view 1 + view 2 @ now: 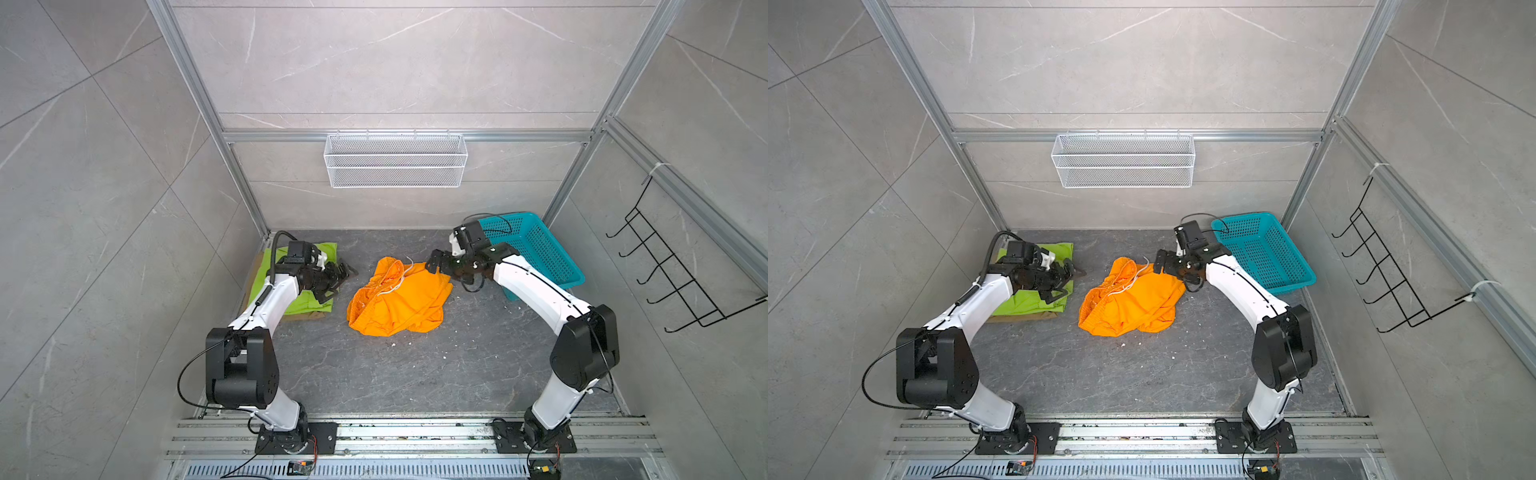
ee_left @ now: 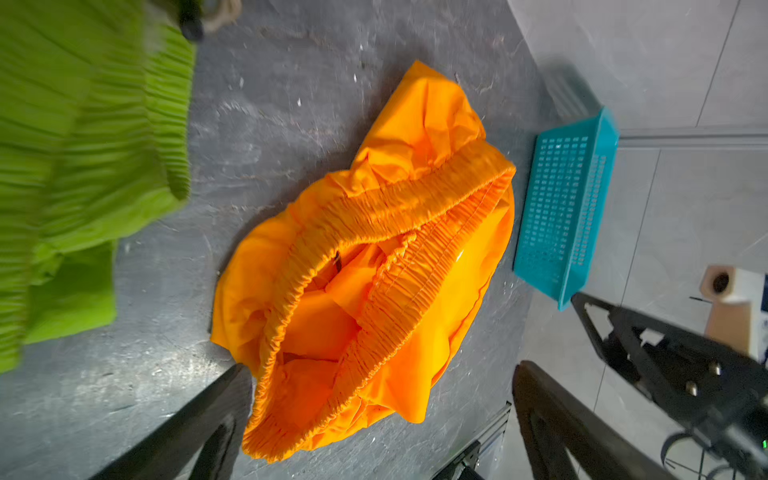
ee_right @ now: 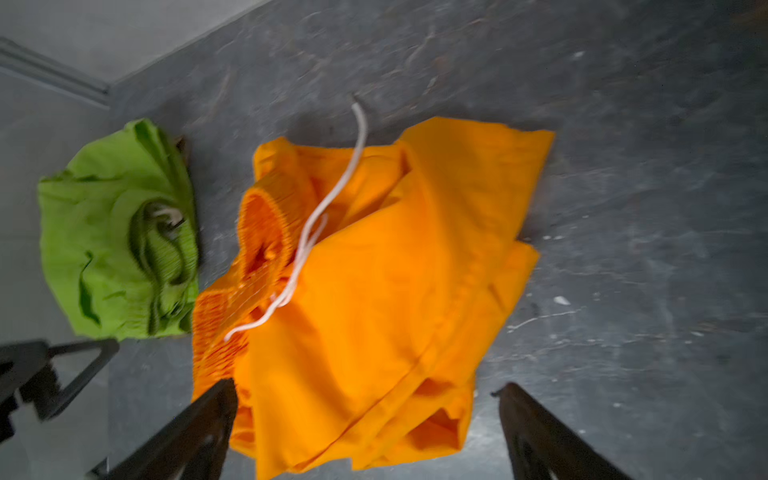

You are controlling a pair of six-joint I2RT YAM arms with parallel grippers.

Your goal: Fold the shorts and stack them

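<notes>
In both top views: orange shorts [image 1: 399,297] crumpled mid-frame on dark surface [image 1: 374,374]; green shorts [image 1: 307,305] folded at left over tan pair [image 1: 309,316]. Spread wide, holding nothing: left jaws above green, right jaws at orange's upper-right edge. Left wrist: gathered waistband [image 2: 374,232] gaping. Right wrist: loose drawstring [image 3: 328,216]. Soft, light, limp; probably best pinched at waistband corners.

both top views look steeply down; close wrist views share the orange shorts [image 2: 365,266].
</notes>
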